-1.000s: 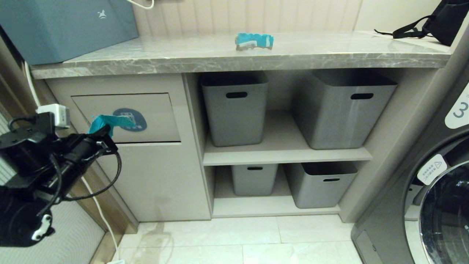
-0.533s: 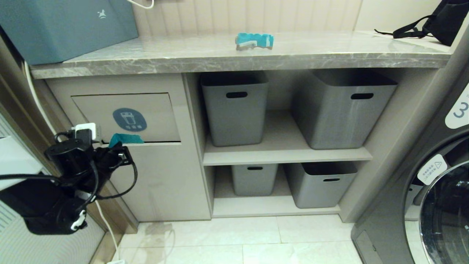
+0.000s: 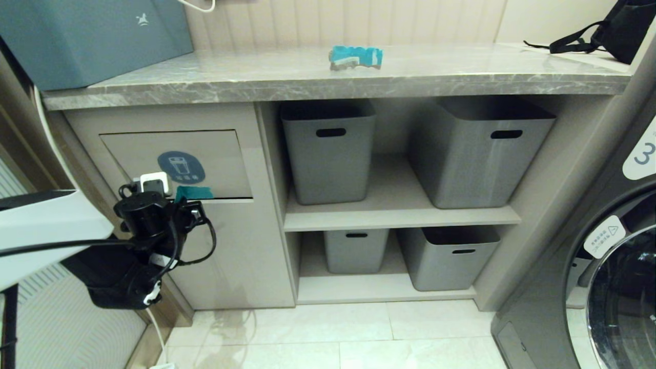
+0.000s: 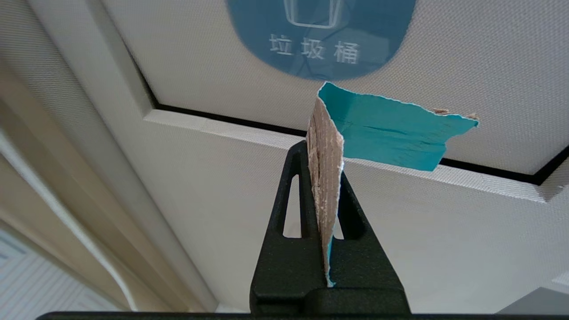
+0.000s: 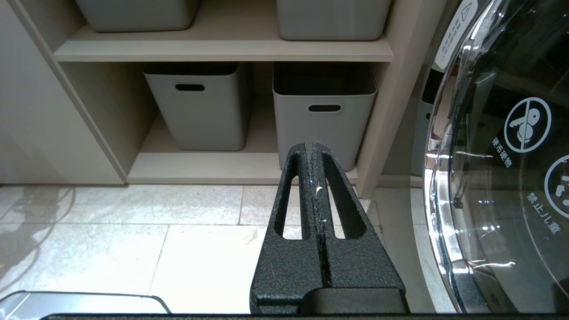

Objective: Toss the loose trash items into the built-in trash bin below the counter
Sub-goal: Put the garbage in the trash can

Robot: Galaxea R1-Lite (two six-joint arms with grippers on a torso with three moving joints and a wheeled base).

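Laundry nook: beige cabinetry under a grey marble counter [image 3: 307, 77], pale tiled floor [image 3: 359, 333], washing machine [image 3: 615, 266] at 3 o'clock of the head view. Four grey storage bins [image 3: 328, 148] sit in the open shelves at centre. Large teal box [image 3: 92, 36] on the counter at 10 o'clock, black bag [image 3: 610, 31] at 2 o'clock.

Built-in trash bin [image 3: 179, 164] is the flap panel at 9 o'clock, blue oval icon on it, flap flush with the cabinet front.

Left gripper [image 3: 190, 209] sits right at the flap's lower edge, just beside it; contact can't be confirmed. Fingers [image 4: 302, 195] clamped together on the folded wrapper scrap [image 4: 382, 135]. Scrap is bent into an L: brown pinched part runs along the fingers, pointing at the flap; teal free part has its long axis parallel to the flap's lower seam, sticking out sideways across it. In the head view only a teal sliver shows above the gripper, long axis horizontal.

Narrow wrapper strip [image 3: 355, 56] lies on the counter at 12 o'clock, long axis along the counter edge, whitish edge facing front.

Right gripper [image 5: 313, 153] is low near the floor, fingers pressed together, holding nothing, pointing toward the lower shelf bins.
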